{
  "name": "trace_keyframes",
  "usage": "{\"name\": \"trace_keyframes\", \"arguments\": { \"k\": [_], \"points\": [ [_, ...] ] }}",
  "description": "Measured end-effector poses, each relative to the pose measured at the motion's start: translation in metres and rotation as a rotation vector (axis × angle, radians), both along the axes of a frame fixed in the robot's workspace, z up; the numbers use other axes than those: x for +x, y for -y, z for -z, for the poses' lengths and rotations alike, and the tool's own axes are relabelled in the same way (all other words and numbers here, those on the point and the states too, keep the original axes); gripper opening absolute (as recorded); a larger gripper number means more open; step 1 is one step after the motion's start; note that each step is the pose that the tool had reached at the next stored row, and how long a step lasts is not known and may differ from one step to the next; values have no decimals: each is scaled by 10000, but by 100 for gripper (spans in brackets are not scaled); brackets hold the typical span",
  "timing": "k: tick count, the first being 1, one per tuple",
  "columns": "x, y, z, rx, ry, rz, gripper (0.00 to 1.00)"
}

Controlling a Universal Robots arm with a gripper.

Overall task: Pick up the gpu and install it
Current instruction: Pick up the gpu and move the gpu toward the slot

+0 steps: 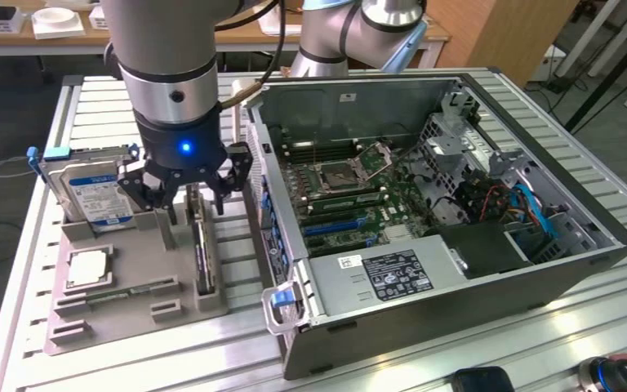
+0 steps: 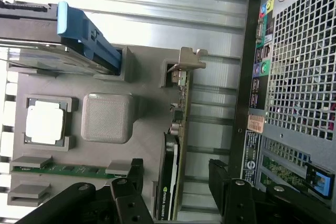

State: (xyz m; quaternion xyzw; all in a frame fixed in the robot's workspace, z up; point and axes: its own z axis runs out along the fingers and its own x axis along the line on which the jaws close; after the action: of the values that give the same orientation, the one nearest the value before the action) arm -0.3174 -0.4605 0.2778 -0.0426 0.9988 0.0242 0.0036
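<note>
Gpu [image 2: 176, 145]: thin black card, edge-up in grey holder [image 1: 117, 314], metal end; gripper [image 2: 176, 192] spread, apparently straddling it.

The gpu [image 1: 202, 253] is a thin black card, slim as a board when seen edge-on. It stands upright on its long edge, seated in a slot of the grey holder [image 1: 117, 322] and not lifted. The wrist view shows a green board edge along its black body, with a green logo near one end. A greyish metal bracket [image 2: 188, 59] caps the other end. The card occupies the holder's side nearest the open computer case [image 1: 455, 327].
</note>
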Motion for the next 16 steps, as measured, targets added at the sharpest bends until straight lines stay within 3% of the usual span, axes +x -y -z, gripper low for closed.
{"name": "trace_keyframes", "arguments": {
  "k": [6, 16],
  "points": [
    [0, 8, 90, 0, 0, 0, 62],
    [-1, 60, 233, 7, 2, 2, 62]
  ]
}}
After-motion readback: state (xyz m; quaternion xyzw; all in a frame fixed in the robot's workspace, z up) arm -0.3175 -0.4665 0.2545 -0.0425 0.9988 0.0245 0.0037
